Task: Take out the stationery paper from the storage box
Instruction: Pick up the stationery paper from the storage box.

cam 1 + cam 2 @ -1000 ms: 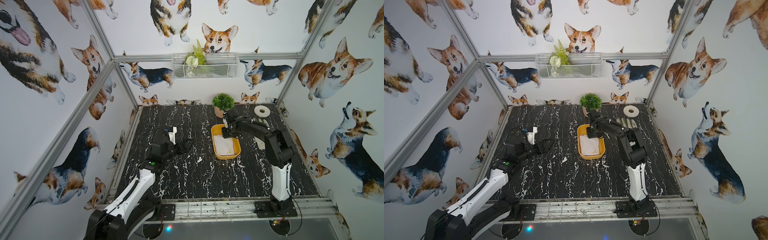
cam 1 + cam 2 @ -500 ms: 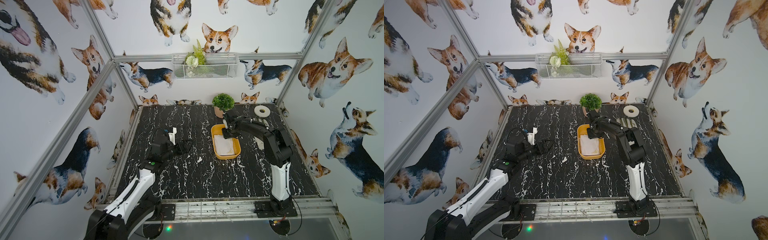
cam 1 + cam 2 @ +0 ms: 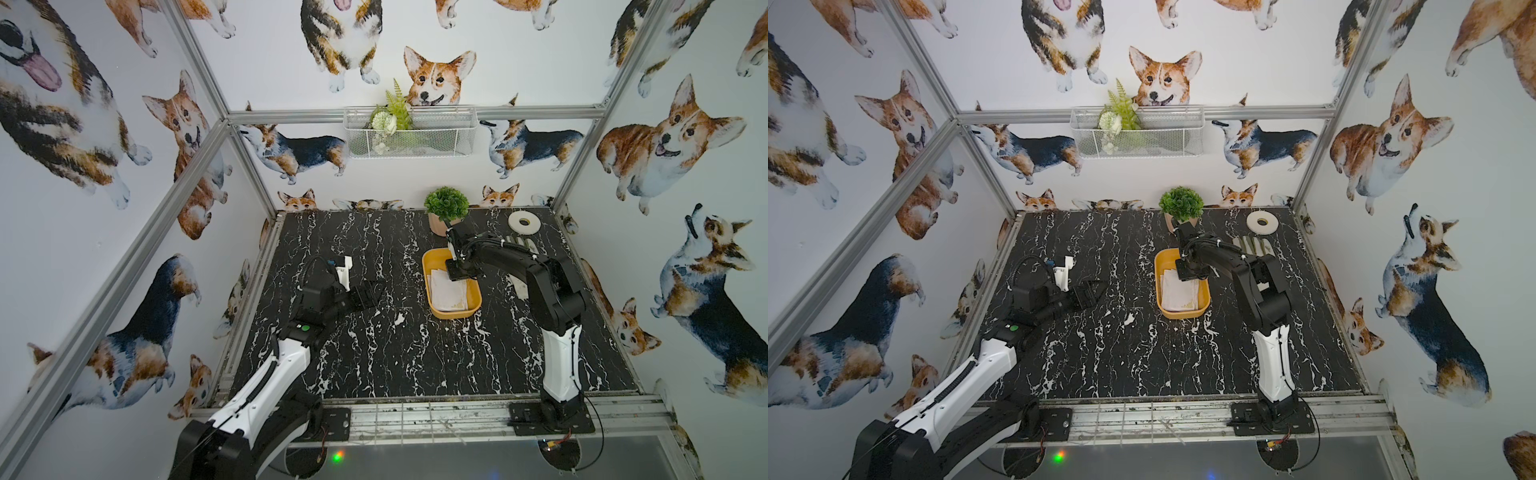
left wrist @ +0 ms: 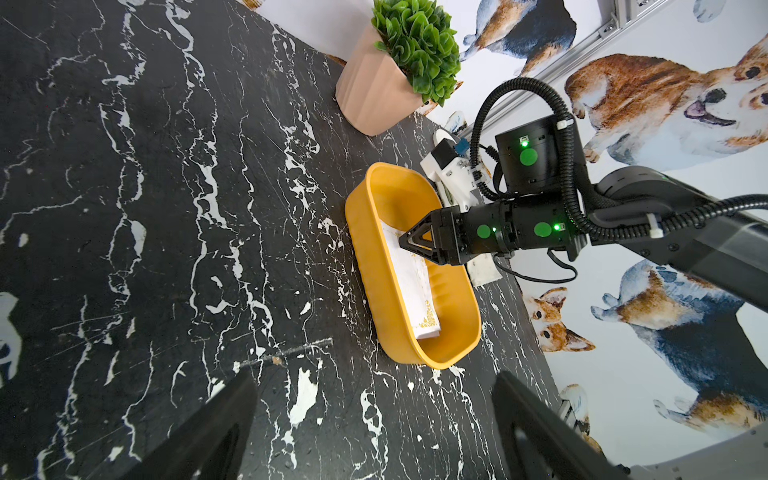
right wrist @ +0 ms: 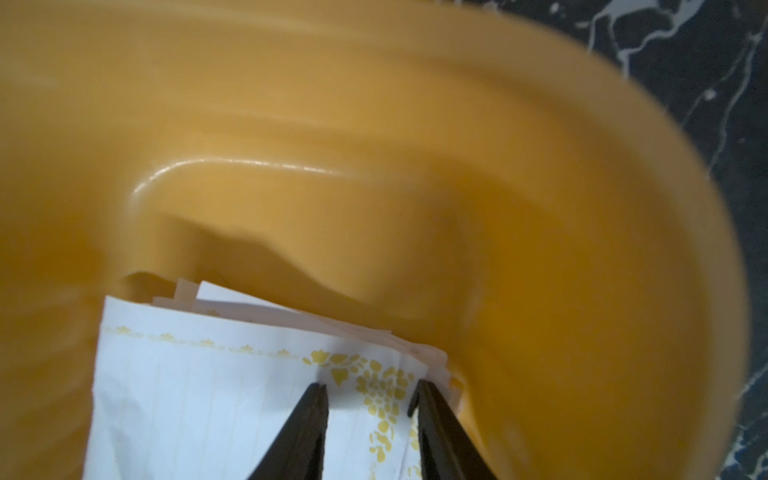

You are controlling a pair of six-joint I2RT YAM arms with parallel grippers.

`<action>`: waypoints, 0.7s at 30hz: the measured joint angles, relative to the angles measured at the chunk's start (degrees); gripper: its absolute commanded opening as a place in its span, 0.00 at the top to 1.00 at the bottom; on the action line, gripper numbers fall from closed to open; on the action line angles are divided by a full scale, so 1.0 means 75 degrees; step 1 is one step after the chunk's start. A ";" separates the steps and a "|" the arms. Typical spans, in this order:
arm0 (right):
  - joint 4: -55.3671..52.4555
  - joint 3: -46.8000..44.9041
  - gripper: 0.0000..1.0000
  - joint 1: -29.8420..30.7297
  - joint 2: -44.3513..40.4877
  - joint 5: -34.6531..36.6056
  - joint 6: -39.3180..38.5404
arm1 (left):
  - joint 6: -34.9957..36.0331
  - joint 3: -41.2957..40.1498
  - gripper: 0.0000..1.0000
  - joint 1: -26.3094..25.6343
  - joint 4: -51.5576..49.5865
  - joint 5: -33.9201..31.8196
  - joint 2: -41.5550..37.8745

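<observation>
Inside the shallow yellow-orange plastic storage box (image 3: 455,314), towards the back right of the black, white-veined marble table (image 3: 374,357), we see the stationery paper (image 5: 208,395). It is a loose stack of thin white sheets with ornate gold corners, lying flat on the bottom. The right gripper (image 5: 370,388) reaches down into the box, its black fingers (image 5: 309,419) slightly apart at the top sheet's gold corner; we cannot tell if they touch it. The left gripper (image 3: 368,293) hovers over the table, well apart from the box, fingers spread wide.
</observation>
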 measured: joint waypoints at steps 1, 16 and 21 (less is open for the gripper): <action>-0.0015 0.0000 0.56 0.0012 -0.0017 0.0029 -0.0015 | 0.0000 0.0000 0.08 0.0000 0.0000 0.0000 0.0000; -0.0300 0.0172 0.52 0.0248 0.0259 0.0650 -0.0192 | 0.0000 -0.0073 0.08 0.0015 0.0003 0.0000 0.0000; -0.0321 0.0187 0.52 0.0277 0.0321 0.0784 -0.0201 | 0.0000 -0.0085 0.08 0.0041 0.0000 -0.0003 0.0000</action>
